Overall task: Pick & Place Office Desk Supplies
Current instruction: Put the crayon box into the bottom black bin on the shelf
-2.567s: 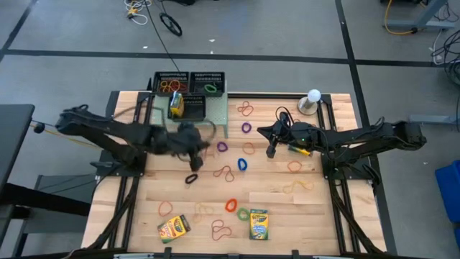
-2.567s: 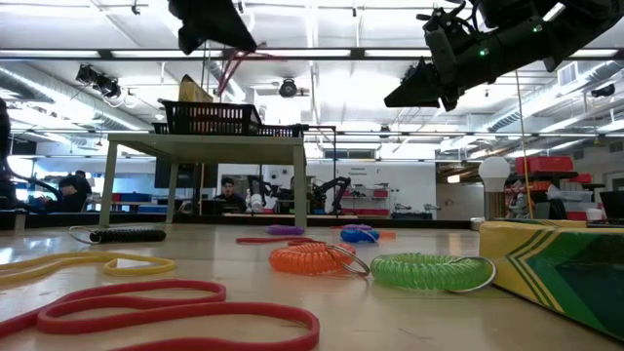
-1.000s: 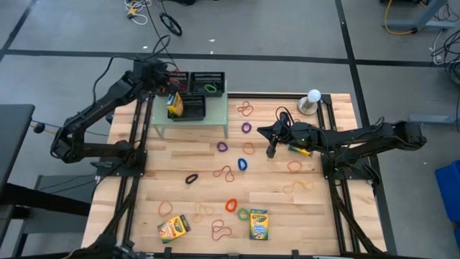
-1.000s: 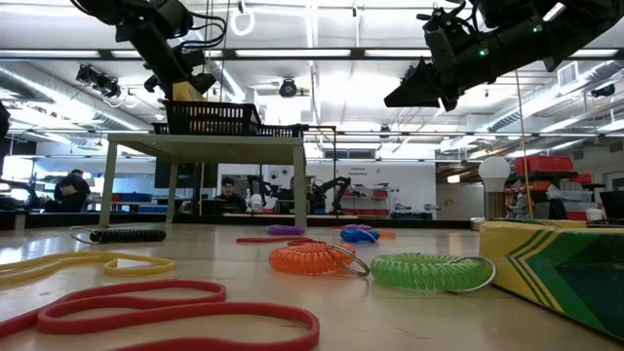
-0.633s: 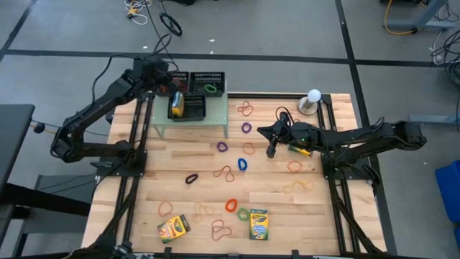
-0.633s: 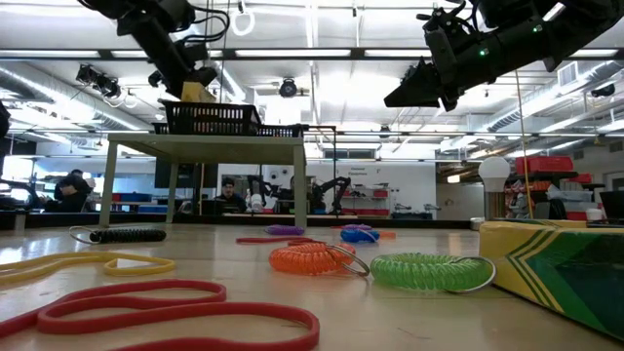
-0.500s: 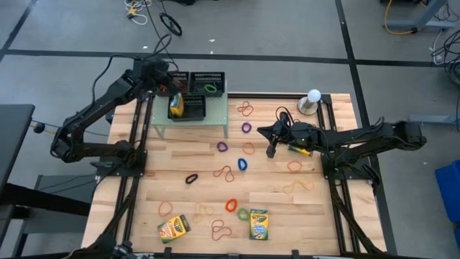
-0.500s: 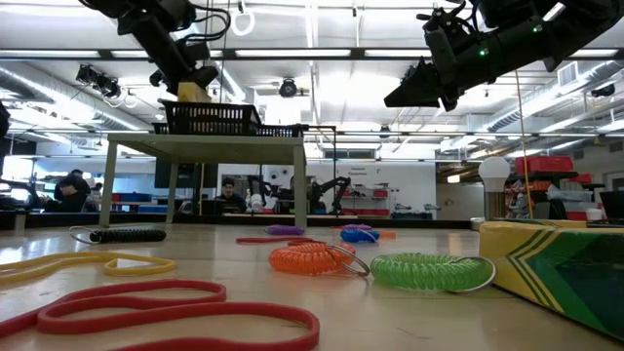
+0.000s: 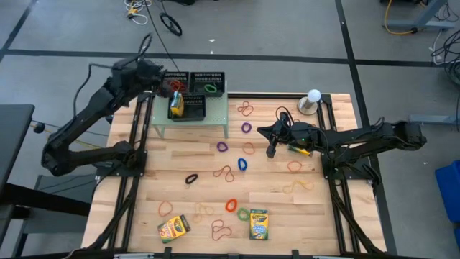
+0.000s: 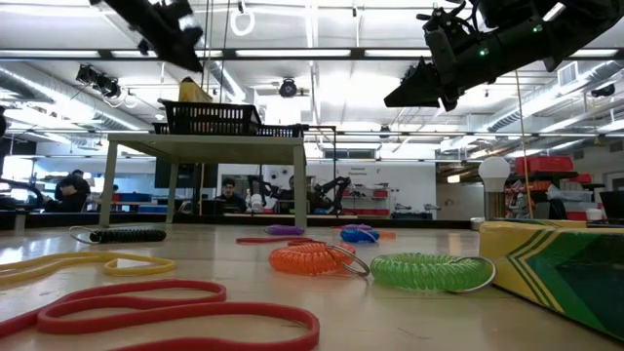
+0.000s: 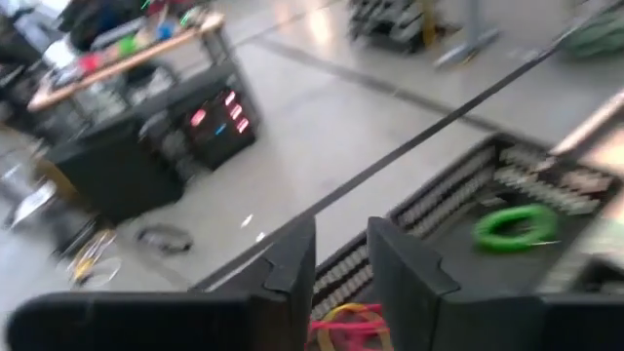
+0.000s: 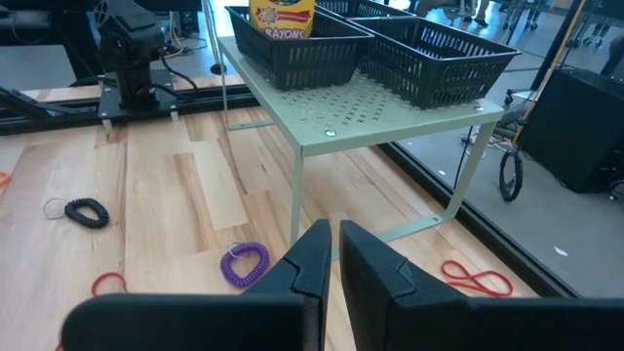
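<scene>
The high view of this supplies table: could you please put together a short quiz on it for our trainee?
1. True or false: a crayon box stands inside the front mesh tray on the green shelf.
2. How many loose crayon boxes lie on the wooden table?
3. The back tray beside the left gripper holds: A) red and orange bands; B) a stapler; C) a white ball.

Key: 1 true; 2 three; 3 A.

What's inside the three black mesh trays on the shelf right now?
Rear-left tray: red and orange bands, partly hidden by the left gripper. Rear-right tray: a green band. Front tray: a crayon box.
</scene>
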{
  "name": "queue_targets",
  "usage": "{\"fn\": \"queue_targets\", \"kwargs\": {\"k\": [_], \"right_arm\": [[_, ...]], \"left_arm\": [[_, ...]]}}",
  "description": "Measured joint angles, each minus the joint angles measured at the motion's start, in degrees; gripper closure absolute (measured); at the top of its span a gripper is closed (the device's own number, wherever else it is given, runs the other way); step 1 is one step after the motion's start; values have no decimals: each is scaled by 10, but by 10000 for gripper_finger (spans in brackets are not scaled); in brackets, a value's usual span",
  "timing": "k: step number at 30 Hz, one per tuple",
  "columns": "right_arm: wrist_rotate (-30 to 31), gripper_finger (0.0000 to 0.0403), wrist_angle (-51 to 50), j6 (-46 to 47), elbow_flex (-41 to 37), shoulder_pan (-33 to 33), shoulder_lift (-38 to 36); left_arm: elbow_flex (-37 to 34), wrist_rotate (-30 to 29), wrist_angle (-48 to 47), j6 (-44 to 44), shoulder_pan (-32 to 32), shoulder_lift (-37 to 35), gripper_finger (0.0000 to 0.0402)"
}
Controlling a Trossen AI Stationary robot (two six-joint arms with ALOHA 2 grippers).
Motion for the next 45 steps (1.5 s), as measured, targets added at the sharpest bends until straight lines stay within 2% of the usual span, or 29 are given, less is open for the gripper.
{"fn": "queue_targets", "kwargs": {"k": [5, 8, 16, 20, 27, 33, 36, 40, 45], "right_arm": [[0, 366, 0, 0, 0, 0, 0], [0, 366, 0, 0, 0, 0, 0], [0, 366, 0, 0, 0, 0, 0], [0, 366, 0, 0, 0, 0, 0], [0, 366, 15, -54, 0, -5, 0], [0, 366, 11, -51, 0, -5, 0], [-3, 366, 25, -61, 0, -5, 0], [-4, 366, 57, -105, 0, -5, 1], [-6, 366, 101, -75, 0, 0, 1]], "left_arm": [[-39, -3, 6, 0, -116, -44, 367], [-76, -38, 34, 0, -203, -51, 394], [-185, -155, 209, 13, -440, -29, 394], [-218, -179, 263, -5, -518, 1, 394], [-257, -181, 346, -63, -586, 91, 394], [-282, -172, 483, -98, -609, 199, 394], [-283, -152, 539, -118, -613, 260, 394], [-283, -92, 618, -147, -613, 338, 394], [-280, -36, 708, -161, -613, 421, 394]]}}
